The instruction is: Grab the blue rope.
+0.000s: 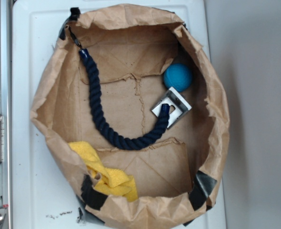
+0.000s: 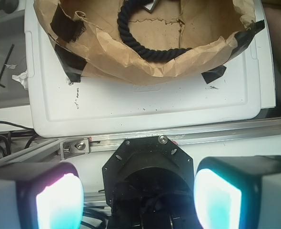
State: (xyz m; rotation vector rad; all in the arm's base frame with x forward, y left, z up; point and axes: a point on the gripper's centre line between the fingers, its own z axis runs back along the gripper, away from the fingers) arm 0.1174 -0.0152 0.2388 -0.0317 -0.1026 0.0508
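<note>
The blue rope, thick, dark navy and twisted, lies in a U shape inside a brown paper bag. One bound end sits near the bag's top left rim, the other rests on a silver metal bracket. In the wrist view a curve of the rope shows over the bag's rim at the top of the frame. My gripper is open, its two glowing pads wide apart with nothing between them. It hangs over the robot's black base, well short of the bag. The exterior view does not show the gripper.
A teal-blue ball lies next to the bracket. A yellow cloth is bunched at the bag's lower left. The bag stands on a white board. An aluminium rail and the black robot base lie between gripper and board.
</note>
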